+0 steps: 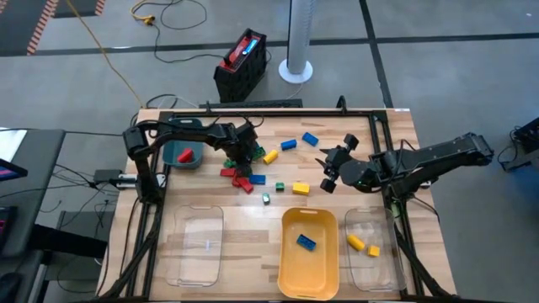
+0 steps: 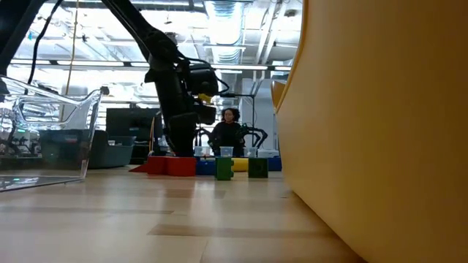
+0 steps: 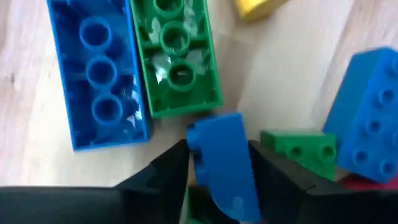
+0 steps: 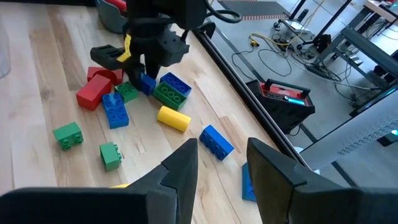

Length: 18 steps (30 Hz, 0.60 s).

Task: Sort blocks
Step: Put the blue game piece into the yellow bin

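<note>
Left gripper [image 1: 242,153] down in the block pile at table's far-left middle, fingers closed on a small blue block [image 3: 222,158], seen pinched between both dark fingers in left wrist view. Same grip seen from right wrist view, blue block [image 4: 147,83] under the gripper [image 4: 149,68]. Beside the held piece: long blue brick [image 3: 98,71] lying underside-up, green brick [image 3: 175,56] touching its side, also underside-up. Small green block [image 3: 298,149] just beside the finger, bigger blue studded brick [image 3: 367,118] next to it, yellow bit [image 3: 255,7] at frame edge.

Right gripper [image 1: 333,168] held above the table right of centre, jaws parted, nothing between them; open gap clear in right wrist view [image 4: 221,165].

Loose blocks spread over far half of table: red ones [image 1: 236,177] by the pile, yellow [image 1: 270,156], blue [image 1: 289,144], blue [image 1: 311,139], yellow [image 1: 301,188], small green [image 1: 280,186]. One red block [image 1: 186,155] in teal tray [image 1: 172,152]. One blue block [image 1: 306,242] in yellow tray [image 1: 288,271]. Two yellow blocks [image 1: 355,242] in right clear tray [image 1: 385,271]. Left clear tray [image 1: 181,257] on near left.

Low view: green blocks [image 2: 224,168] in front, red row [image 2: 168,165] behind, person [image 2: 229,135] in the room beyond.

No readable writing or brand marks anywhere; black-and-red case [image 1: 241,63] on floor, label too small to read.
</note>
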{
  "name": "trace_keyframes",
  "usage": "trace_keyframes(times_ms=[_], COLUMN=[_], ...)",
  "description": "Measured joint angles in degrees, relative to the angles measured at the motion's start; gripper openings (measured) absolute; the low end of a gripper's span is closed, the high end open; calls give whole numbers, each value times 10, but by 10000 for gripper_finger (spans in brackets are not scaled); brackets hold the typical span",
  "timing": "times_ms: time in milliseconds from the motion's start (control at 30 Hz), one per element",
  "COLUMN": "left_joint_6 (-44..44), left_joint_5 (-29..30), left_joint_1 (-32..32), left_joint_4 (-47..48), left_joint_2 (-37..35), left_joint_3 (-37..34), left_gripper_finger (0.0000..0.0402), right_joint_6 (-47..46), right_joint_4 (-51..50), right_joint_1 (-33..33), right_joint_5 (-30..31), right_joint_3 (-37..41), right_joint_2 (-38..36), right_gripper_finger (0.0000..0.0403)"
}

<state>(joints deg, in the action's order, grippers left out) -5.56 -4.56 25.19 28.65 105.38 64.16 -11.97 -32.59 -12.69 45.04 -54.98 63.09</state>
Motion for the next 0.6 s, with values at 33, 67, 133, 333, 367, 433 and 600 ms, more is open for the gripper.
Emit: trace_keyframes(times_ms=[33, 67, 133, 333, 367, 433, 600], left_joint_6=[0, -1, -5, -6, -6, -7, -14], left_joint_5=[1, 1, 0, 4, 5, 9, 37], left_joint_1=[0, 0, 0, 0, -1, -2, -12], left_joint_4=[0, 0, 0, -2, -1, 3, 24], left_joint_2=[1, 1, 0, 0, -1, -4, -15], left_joint_3=[0, 0, 0, 0, 0, 0, 16], left_gripper_finger=[136, 123, 97, 84, 84, 84, 84], right_joint_6=[0, 0, 0, 0, 0, 0, 0], right_joint_4=[0, 0, 0, 0, 0, 0, -1], right_joint_1=[0, 0, 0, 0, 0, 0, 0], right_joint_5=[0, 0, 0, 0, 0, 0, 0], right_joint_3=[0, 0, 0, 0, 0, 0, 0], right_joint_2=[0, 0, 0, 0, 0, 0, 0], right_gripper_finger=[152, 152, 152, 152, 152, 152, 152])
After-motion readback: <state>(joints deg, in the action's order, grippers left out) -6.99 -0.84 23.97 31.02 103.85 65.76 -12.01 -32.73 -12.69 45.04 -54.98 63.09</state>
